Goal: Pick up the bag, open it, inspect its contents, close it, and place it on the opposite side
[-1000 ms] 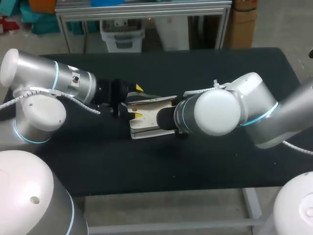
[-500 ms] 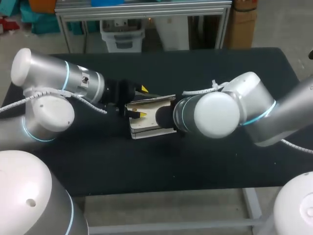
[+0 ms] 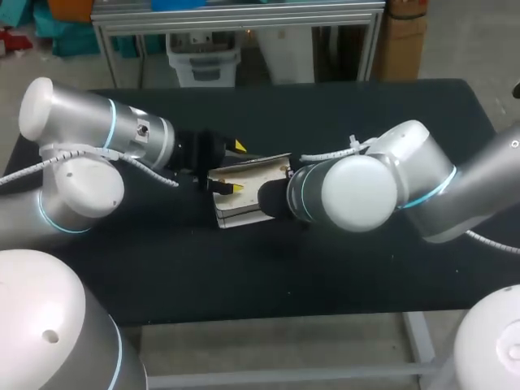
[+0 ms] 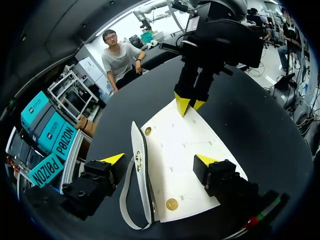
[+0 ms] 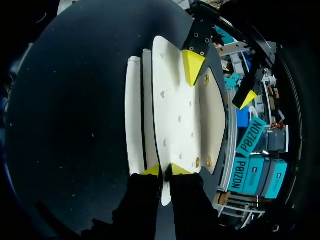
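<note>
Right jaws pinching white bag (image 5: 175,115) flap; left jaws spread over bag; black table (image 3: 268,276).

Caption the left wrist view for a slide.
White bag on the table, left gripper open over it, right gripper pinching its far edge.

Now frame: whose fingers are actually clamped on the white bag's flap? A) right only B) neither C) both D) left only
A: in the right wrist view the right gripper has both fingers pinched on the flap edge of the white bag, while the left gripper stands wide open over the bag, gripping nothing.
</note>
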